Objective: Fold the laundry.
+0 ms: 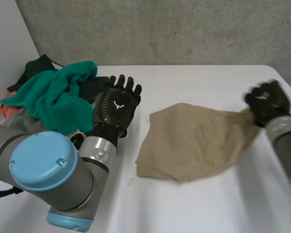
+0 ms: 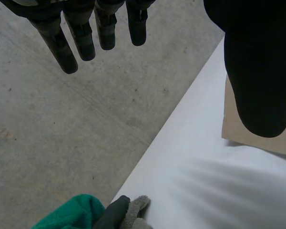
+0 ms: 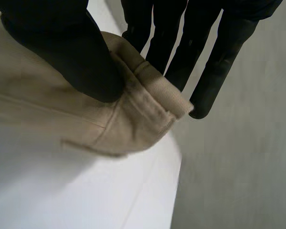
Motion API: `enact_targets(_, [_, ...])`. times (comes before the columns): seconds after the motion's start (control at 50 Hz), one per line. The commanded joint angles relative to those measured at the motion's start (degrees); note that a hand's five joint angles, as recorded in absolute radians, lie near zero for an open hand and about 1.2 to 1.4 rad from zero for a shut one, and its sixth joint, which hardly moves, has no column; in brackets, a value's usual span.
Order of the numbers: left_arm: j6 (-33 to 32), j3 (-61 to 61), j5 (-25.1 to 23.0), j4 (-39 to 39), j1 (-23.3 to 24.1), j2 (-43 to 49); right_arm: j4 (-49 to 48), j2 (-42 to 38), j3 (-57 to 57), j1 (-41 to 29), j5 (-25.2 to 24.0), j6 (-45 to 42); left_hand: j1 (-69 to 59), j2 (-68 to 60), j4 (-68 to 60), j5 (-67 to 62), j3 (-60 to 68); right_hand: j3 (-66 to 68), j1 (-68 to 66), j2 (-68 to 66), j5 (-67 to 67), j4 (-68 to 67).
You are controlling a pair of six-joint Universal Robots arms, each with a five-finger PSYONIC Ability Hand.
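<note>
Bench [image 1: 194,208] seen from the head view, with a concrete wall [image 1: 160,29] behind it. The tan cloth [image 1: 194,145] lies spread mostly flat near the middle of the bench, one end drawn out into a taut point toward the right robot hand [image 1: 266,102], which holds that end raised off the surface near the bench's right edge. In the right wrist view the thumb [image 3: 62,47] presses a stitched hem of the tan cloth [image 3: 133,114] against the fingers [image 3: 214,71], so this robot hand is pinching the cloth's edge. The left robot hand [image 1: 117,104] hovers palm-down beside the laundry pile, apart from the tan cloth; its fingers [image 2: 86,33] are straight and spread in the left wrist view and hold nothing. The pile sits at the bench's far left corner: a green cloth [image 1: 58,94] on top, a black garment [image 1: 36,68] behind it and a grey piece [image 2: 136,210] at its edge.
</note>
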State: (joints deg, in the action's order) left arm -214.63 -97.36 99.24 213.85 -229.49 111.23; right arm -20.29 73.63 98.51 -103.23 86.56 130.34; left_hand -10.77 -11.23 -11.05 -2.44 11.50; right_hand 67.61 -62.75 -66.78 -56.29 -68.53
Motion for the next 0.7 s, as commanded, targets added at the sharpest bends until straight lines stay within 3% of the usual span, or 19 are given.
enact_targets(0.02, [0.35, -0.55, 0.08, -1.15, -0.43, -0.93, -6.17, -2.60, -0.86, -16.38, -10.34, -7.72, 0.77, 1.23, 1.05, 2.44, -1.50, 12.39, -17.25, -13.22, -13.71, -11.47])
enact_targets(0.08, [1.32, -1.07, 0.08, -1.51, -1.04, -1.46, -5.38, -9.09, -1.48, -22.43, -16.75, -13.42, 0.77, 1.23, 1.05, 2.44, -1.50, 12.39, -17.25, -13.22, -13.71, -11.47])
enact_targets(0.16, [2.81, -1.60, 0.08, -1.95, -1.31, -1.72, -3.80, -12.01, -1.83, -25.09, -18.70, -17.13, 0.77, 1.23, 1.05, 2.44, -1.50, 8.45, -13.31, -9.28, -9.77, -7.53])
enact_targets(0.22, [3.34, -1.43, 0.08, -2.12, -1.48, -1.72, -4.23, -11.84, -1.92, -25.18, -19.15, -16.00, 0.77, 1.23, 1.05, 2.44, -1.50, -32.00, 27.14, 31.17, 30.68, 32.92])
enact_targets(0.24, [3.43, -1.08, 0.08, -2.04, -1.74, -1.72, -4.49, -11.75, -2.00, -25.18, -18.80, -14.25, 0.77, 1.23, 1.05, 2.44, -1.50, -56.60, 51.75, 55.78, 55.28, 57.52])
enact_targets(0.3, [3.43, -0.20, -0.01, -1.95, -2.10, -1.64, -4.50, -10.79, -2.18, -24.66, -18.27, -9.95, 0.77, 1.23, 1.05, 2.44, -1.50, -57.61, 52.75, 56.78, 56.29, 58.53])
enact_targets(0.36, [3.43, 1.90, -0.10, -1.86, -2.71, -1.46, -4.32, -4.91, -1.40, -21.50, -18.00, 1.29, 0.77, 1.23, 1.05, 2.44, -1.50, -57.61, 52.75, 56.78, 56.29, 58.53])
enact_targets(0.4, [3.43, 4.01, -0.10, -1.86, -2.63, -1.11, -4.06, -0.71, -0.78, -18.96, -17.92, 13.54, 0.77, 1.23, 1.05, 2.44, -1.50, -57.61, 52.75, 56.78, 56.29, 58.53])
enact_targets(0.5, [3.61, 9.20, -0.63, -2.12, -1.66, 1.08, -1.69, 3.89, -1.21, -12.98, -17.57, 35.04, 0.77, 1.23, 1.05, 2.44, -1.50, -57.61, 52.75, 56.78, 56.29, 58.53])
enact_targets(0.62, [5.63, 16.40, -3.17, -3.61, 2.64, 6.71, 8.41, 5.65, -4.11, -3.48, -16.86, 43.94, 0.72, 1.18, 1.00, 2.39, -1.45, -57.61, 52.75, 56.78, 56.29, 58.53])
enact_targets(0.7, [7.38, 23.77, -10.36, -8.87, 5.28, 13.02, 15.70, 4.07, -5.43, 1.44, -16.60, 45.00, 0.39, 0.85, 0.67, 2.05, -1.12, -57.61, 52.75, 56.78, 56.29, 58.53])
